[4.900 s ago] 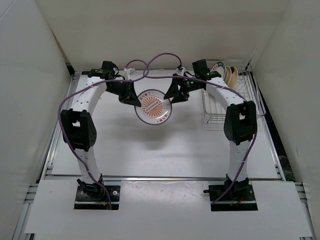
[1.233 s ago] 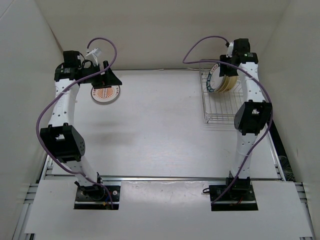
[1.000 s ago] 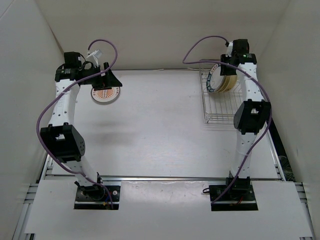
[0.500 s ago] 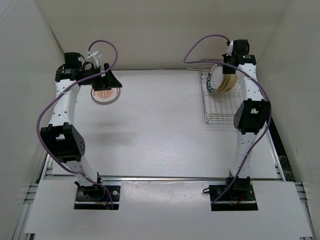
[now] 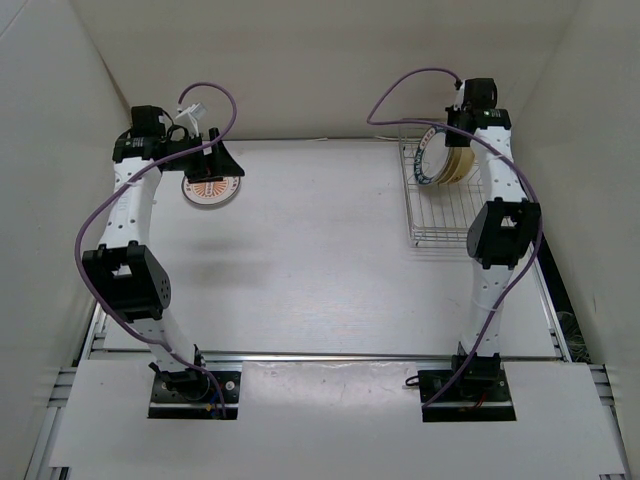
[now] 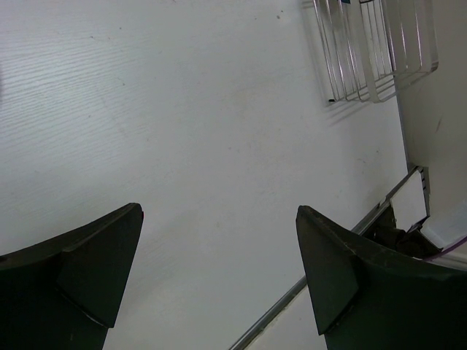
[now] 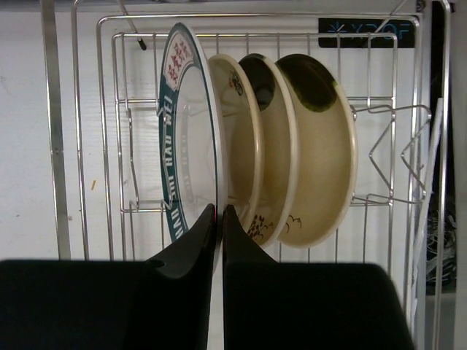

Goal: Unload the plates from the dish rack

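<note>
Tabletop: the white table has both arm bases bolted at its near edge, left and right.
Left side: the left gripper hangs over the far-left part of the table. Its two dark fingers are spread wide with only bare surface between them.
Loose plate: the orange-patterned plate lies flat on the table at the far left. It sits just under the left gripper, which covers its far edge in the top view, and nothing grips it.
Container: the dish rack, a silvery wire rack with raised sides, stands on the far-right part of the table. Its long side runs from near to far.
Contents: four plates stand on edge at the far end of the rack, packed face to face. In the wrist view the teal-rimmed plate is leftmost. To its right stand three cream plates, the two rightmost each with a dark patch near the top.
Right side: the right gripper reaches into the rack from above. Its fingers are closed together on the upper rim of the teal-rimmed plate, one on each face. It looks like a pinch on that rim, though the fingertips hide the contact itself.
</note>
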